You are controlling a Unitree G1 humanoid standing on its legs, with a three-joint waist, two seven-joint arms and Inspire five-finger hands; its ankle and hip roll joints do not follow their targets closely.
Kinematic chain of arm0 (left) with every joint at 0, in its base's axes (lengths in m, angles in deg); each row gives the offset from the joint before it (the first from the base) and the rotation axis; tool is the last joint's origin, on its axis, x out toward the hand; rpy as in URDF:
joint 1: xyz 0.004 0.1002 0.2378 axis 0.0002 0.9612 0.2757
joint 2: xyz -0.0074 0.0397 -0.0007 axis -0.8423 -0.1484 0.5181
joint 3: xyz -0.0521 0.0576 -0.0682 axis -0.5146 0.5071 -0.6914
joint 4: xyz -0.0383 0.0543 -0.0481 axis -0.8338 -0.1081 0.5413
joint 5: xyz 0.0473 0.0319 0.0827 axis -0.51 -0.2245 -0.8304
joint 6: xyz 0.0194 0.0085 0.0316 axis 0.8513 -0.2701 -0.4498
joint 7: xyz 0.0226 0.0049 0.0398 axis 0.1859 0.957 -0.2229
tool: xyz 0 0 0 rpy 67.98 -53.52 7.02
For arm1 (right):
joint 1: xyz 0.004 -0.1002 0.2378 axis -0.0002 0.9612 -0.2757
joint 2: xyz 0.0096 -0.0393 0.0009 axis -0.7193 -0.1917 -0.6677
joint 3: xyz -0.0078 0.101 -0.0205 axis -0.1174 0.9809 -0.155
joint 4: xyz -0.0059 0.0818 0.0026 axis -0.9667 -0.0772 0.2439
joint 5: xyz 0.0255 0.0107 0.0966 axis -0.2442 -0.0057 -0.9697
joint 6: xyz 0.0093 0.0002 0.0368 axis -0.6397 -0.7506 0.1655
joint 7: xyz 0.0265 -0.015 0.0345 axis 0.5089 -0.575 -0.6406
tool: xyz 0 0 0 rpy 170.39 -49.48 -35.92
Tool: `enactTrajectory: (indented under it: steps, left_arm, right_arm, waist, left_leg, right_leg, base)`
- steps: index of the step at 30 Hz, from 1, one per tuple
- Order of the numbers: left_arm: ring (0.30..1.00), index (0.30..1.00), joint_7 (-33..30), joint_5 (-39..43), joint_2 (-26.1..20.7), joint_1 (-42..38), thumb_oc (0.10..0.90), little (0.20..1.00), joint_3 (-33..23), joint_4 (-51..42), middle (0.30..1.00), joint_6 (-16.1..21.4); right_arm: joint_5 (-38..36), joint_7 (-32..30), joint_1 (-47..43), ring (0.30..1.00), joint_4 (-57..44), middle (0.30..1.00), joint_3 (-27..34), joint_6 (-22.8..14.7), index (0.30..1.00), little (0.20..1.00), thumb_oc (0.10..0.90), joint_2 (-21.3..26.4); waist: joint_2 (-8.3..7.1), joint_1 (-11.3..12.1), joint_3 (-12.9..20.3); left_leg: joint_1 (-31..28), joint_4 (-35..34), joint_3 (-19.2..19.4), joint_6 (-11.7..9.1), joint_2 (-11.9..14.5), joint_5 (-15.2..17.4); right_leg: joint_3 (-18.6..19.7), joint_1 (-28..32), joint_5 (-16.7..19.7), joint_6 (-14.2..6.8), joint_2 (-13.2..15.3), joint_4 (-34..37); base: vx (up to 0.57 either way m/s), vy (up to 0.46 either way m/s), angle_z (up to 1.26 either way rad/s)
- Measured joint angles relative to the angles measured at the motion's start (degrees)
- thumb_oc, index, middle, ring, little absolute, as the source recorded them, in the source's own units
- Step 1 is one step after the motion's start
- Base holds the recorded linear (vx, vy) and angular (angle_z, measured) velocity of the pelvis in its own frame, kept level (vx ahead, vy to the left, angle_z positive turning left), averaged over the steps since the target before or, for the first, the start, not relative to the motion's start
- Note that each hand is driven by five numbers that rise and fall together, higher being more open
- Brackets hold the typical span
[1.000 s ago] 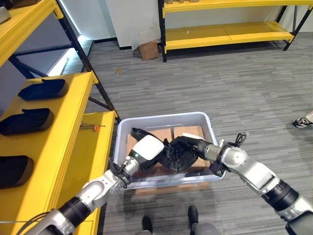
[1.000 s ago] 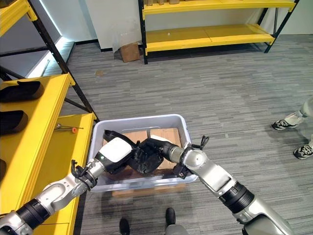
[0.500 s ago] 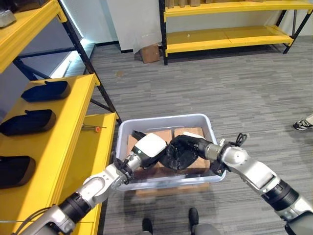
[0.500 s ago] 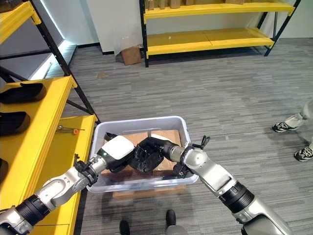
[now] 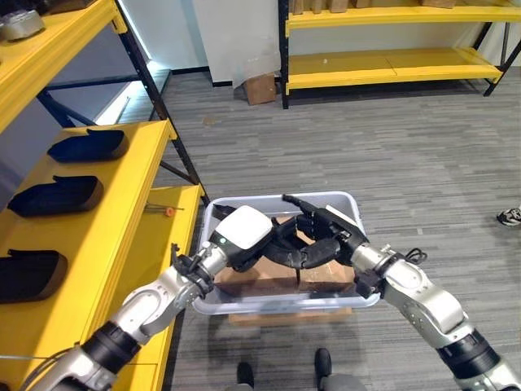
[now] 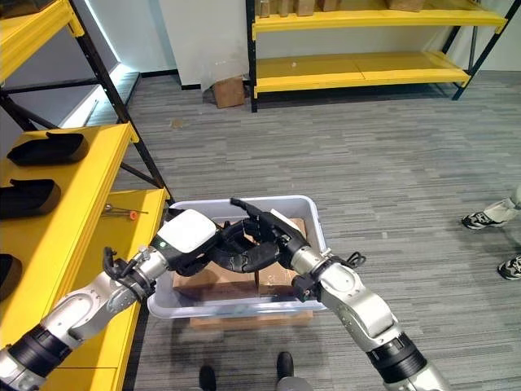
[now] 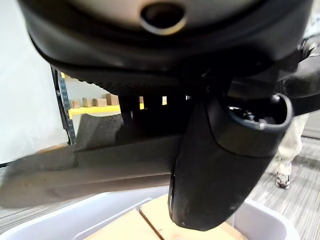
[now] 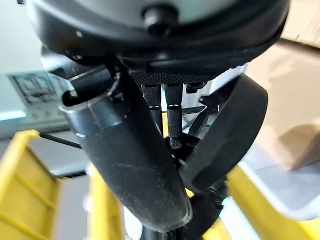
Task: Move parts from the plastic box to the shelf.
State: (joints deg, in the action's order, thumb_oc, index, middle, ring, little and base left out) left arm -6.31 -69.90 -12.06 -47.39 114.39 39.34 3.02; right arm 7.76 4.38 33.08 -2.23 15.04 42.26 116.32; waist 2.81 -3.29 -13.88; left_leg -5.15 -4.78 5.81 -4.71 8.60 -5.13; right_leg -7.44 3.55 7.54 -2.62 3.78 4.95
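Fingers of the left hand curl round a black part (image 5: pixel 285 248) above the plastic box (image 5: pixel 207 236).

The black part (image 5: pixel 295 244) the left hand is gripping is looking like matt moulded plastic, smooth. The plastic box (image 5: pixel 350 210) under the hands is showing up pale grey and slightly glossy, with plain brown cardboard (image 5: pixel 259 278) lying inside it, dull and papery. The shelf (image 5: pixel 122 213) beside the left hand (image 5: pixel 244 236) is looking like painted metal, yellow with a satin sheen. The floor (image 5: pixel 383 147) is showing grey wood-grain planks.
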Motion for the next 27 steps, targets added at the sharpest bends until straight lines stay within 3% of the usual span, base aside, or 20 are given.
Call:
enactTrajectory:
  steps: [4,7,9,12,16,20,25,27]
  left_arm:
    - [0.300,0.300,0.89,1.18,-2.99,-2.07,0.400,0.300,0.01,1.17,0.300,2.21]
    - [0.300,0.300,-14.69,1.14,-3.81,3.24,0.400,0.300,-0.79,16.54,0.300,11.23]
    - [0.300,0.300,-28.05,-6.09,-1.26,15.16,0.400,0.300,-6.10,27.35,0.300,11.30]
    - [0.300,0.300,-33.69,-14.39,-1.25,22.96,0.400,0.300,-3.51,34.58,0.300,10.57]
    - [0.300,0.300,-36.71,-16.14,-1.26,23.44,0.400,0.300,-0.40,32.79,0.300,12.15]
    - [0.300,0.300,-40.93,-15.94,-1.25,23.07,0.400,0.300,-0.26,22.33,0.300,11.86]
    - [0.300,0.300,-42.51,-15.80,-1.25,22.10,0.400,0.300,-0.43,19.74,0.300,10.98]
    - [0.300,0.300,-42.51,-15.80,-1.24,22.31,0.400,0.300,-0.51,19.70,0.300,10.22]
  right_arm:
    - [-4.45,-1.74,-0.22,1.000,0.20,1.000,1.37,-3.26,1.000,1.000,0.900,-1.26]
    - [-5.84,2.59,5.79,1.000,4.07,1.000,5.80,-11.09,1.000,1.000,0.900,-5.06]
    - [-5.78,4.52,10.37,1.000,7.92,1.000,9.50,-14.30,1.000,1.000,0.900,-5.67]
    - [-5.79,2.42,10.91,1.000,13.84,1.000,12.39,-15.09,1.000,1.000,0.900,-2.54]
    - [-5.83,0.44,8.89,1.000,14.34,1.000,11.21,-15.09,1.000,1.000,0.900,-3.88]
    - [-6.03,-1.36,3.81,1.000,14.69,1.000,8.75,-15.35,1.000,1.000,0.900,-5.66]
    - [-6.51,-1.87,3.61,1.000,14.69,1.000,6.12,-15.37,1.000,1.000,0.900,-5.94]
    - [-6.51,-2.66,3.83,1.000,14.78,1.000,5.74,-15.24,1.000,1.000,0.900,-5.95]
  waist:
    - [0.07,0.34,0.05]
    - [0.51,0.22,3.05]
    - [0.85,-2.28,3.65]
    - [1.00,-0.99,3.56]
    - [1.26,3.27,3.48]
    - [2.88,5.64,3.28]
    - [5.75,6.80,3.35]
    - [6.10,6.76,3.36]
  left_leg:
    - [0.14,0.14,-0.15,0.06,0.14,0.06]
    - [1.11,-0.04,-0.05,-0.04,0.28,0.40]
    - [0.35,-0.03,0.23,-0.08,0.38,0.80]
    - [1.10,0.21,-0.23,-0.43,0.28,0.24]
    - [1.48,0.22,-1.05,-0.15,0.30,0.20]
    - [3.14,0.18,-3.69,0.23,0.13,-0.29]
    - [4.10,0.20,-5.13,0.32,0.08,-0.60]
    - [4.47,0.22,-6.22,-0.38,0.10,-1.22]
  right_leg:
    - [-0.29,0.00,0.00,0.01,-0.08,0.00]
    - [-0.14,-1.08,-0.61,-0.36,-0.24,-0.01]
    - [0.09,-0.63,-1.01,-0.33,-0.21,0.03]
    - [-0.52,-1.17,-0.80,0.01,-0.14,0.05]
    - [-1.49,-0.88,-1.43,-0.03,-0.32,0.03]
    - [-3.63,-1.13,-1.24,0.01,0.06,0.02]
    - [-5.14,-1.14,-1.56,-0.04,0.09,0.02]
    - [-6.19,-1.02,-1.78,-0.32,0.06,0.03]
  base:
    - [-0.02,-0.064,0.05]
    - [-0.03,-0.058,-0.06]
    - [-0.05,-0.052,-0.09]
    - [-0.03,-0.091,0.09]
    - [-0.02,-0.064,0.13]
    - [-0.03,-0.061,0.32]
    - [0.02,-0.024,0.14]
    - [-0.01,-0.007,0.31]
